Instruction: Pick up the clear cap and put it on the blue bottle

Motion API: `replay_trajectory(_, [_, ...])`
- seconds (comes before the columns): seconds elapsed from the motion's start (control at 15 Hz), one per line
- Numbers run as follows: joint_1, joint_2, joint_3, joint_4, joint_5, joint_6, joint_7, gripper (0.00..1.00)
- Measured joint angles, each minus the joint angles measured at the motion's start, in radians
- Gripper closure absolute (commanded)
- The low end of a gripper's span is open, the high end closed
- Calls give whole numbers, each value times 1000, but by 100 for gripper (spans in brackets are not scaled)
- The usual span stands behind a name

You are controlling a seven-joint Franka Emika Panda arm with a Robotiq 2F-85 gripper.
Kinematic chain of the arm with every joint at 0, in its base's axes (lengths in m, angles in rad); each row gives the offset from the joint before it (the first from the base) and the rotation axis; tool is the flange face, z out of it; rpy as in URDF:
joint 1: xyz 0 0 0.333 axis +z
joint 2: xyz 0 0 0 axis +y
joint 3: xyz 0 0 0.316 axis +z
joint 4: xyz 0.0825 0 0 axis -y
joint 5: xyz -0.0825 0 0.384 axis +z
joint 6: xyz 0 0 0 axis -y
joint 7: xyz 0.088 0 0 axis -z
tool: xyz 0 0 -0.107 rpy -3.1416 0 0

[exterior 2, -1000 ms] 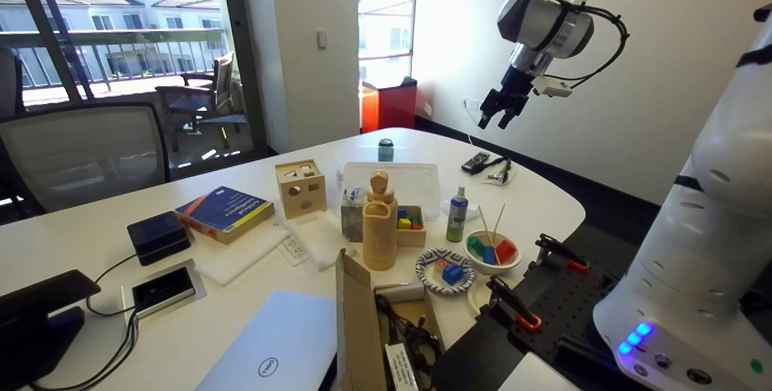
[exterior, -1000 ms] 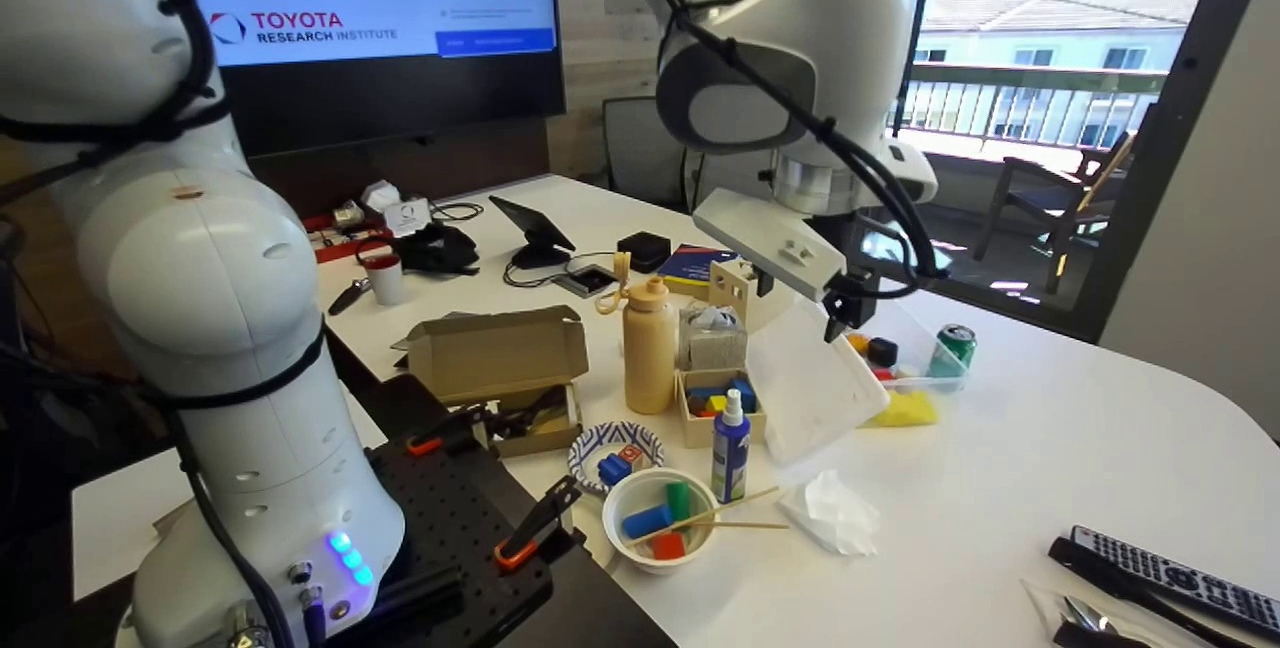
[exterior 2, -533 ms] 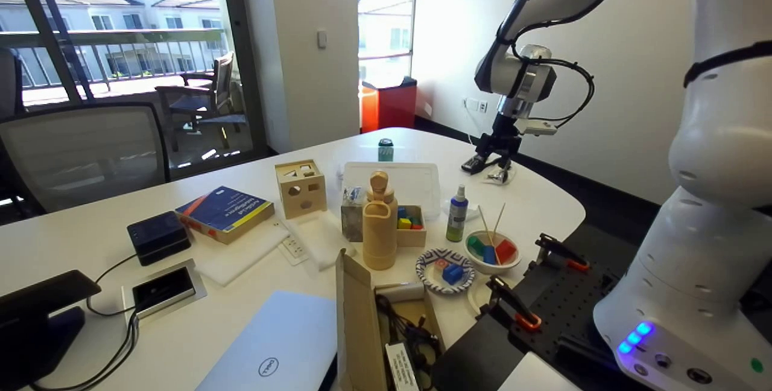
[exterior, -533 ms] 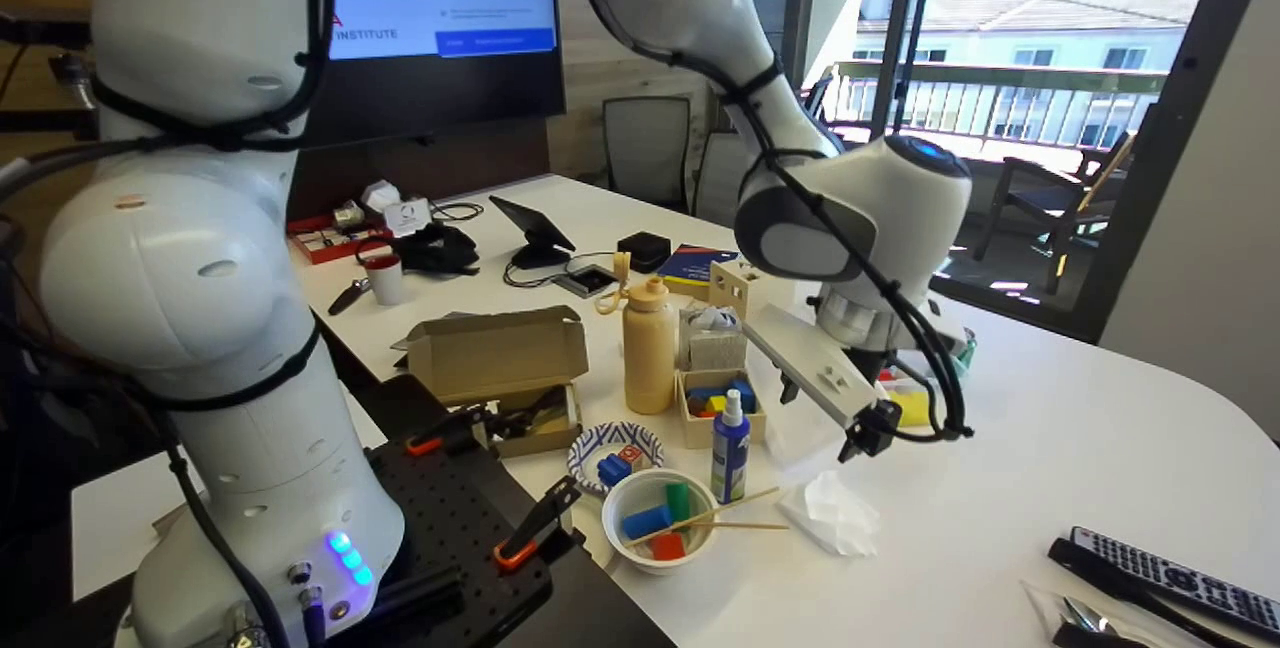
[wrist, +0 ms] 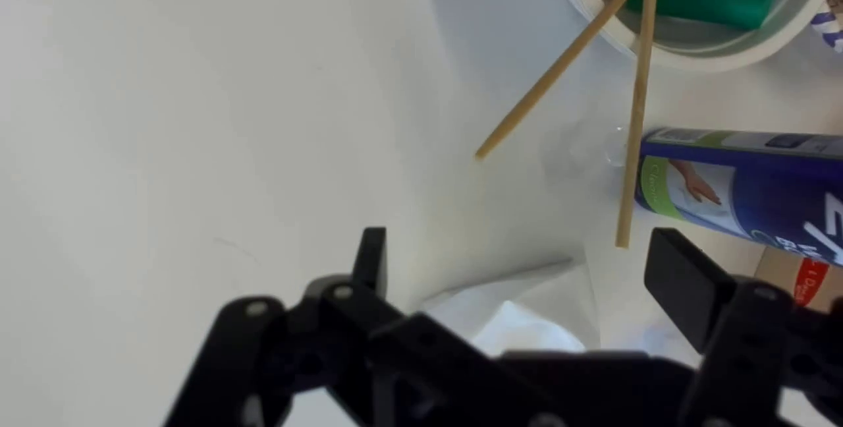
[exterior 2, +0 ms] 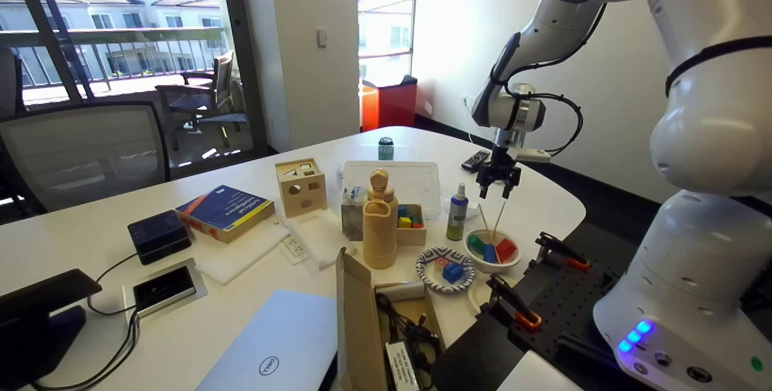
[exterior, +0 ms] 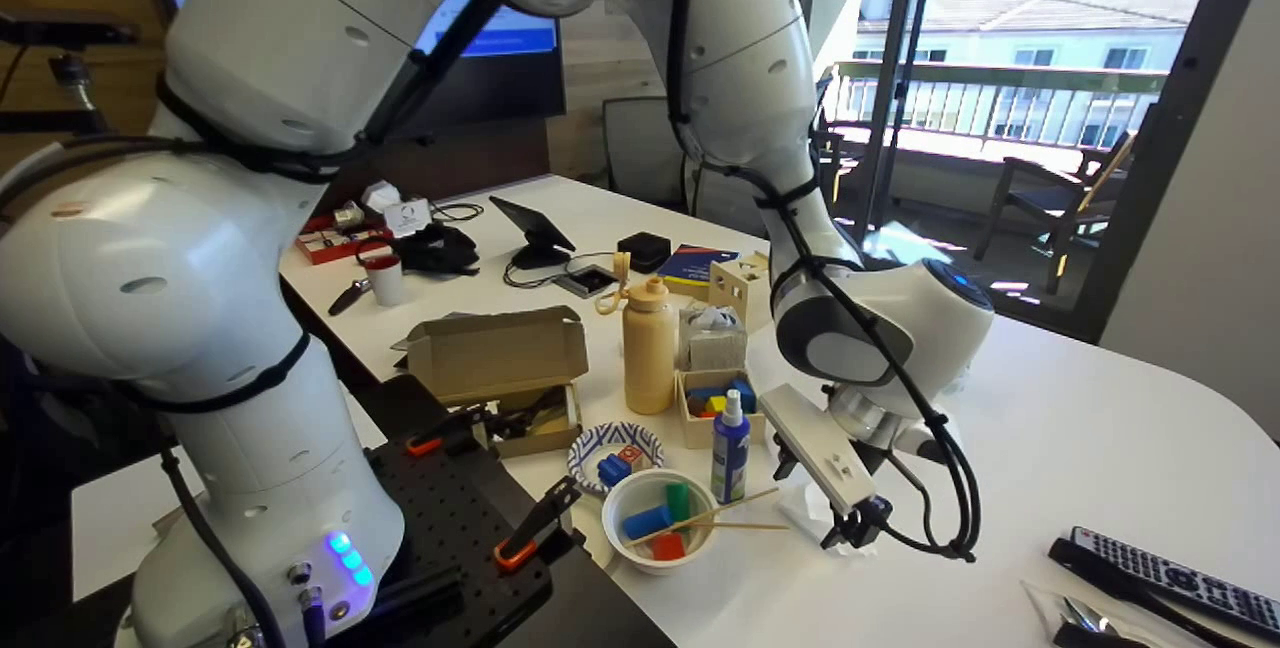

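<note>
The blue bottle is a slim upright spray bottle with a white nozzle; it also stands in an exterior view and at the right of the wrist view. A faint transparent shape, seemingly the clear cap, lies on the table by the bottle's base, beside a wooden stick. I cannot make it out in the exterior views. My gripper is open and empty above the table, beside the bottle, over a crumpled white tissue. Its spread fingers show in the wrist view, and it points down.
A white bowl holds coloured blocks and two wooden sticks that stick out over the table near the cap. A patterned plate, a wooden block box and a tall tan bottle stand close by. A remote lies farther off.
The arm has come down from high above the table and moved in toward the blue bottle and the bowl. The gripper stays open. The objects on the table have not moved.
</note>
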Motion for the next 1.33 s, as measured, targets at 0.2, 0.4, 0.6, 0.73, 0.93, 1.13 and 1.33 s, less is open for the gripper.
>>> replay_trajectory(0.2, [-22,7,33,15,-17,-12,32,0])
replay_trajectory(0.4, [-29,12,61,22,-17,-12,49,0])
replay_trajectory(0.6, [-28,38,86,30,-17,-12,64,0])
replay_trajectory(0.73, [-27,64,100,40,-21,-12,84,0])
replay_trajectory(0.93, [-24,95,104,59,-52,-13,134,0])
replay_trajectory(1.13, [-24,120,104,79,-85,-26,189,0])
replay_trajectory(1.33, [-23,147,104,105,-107,-60,228,0])
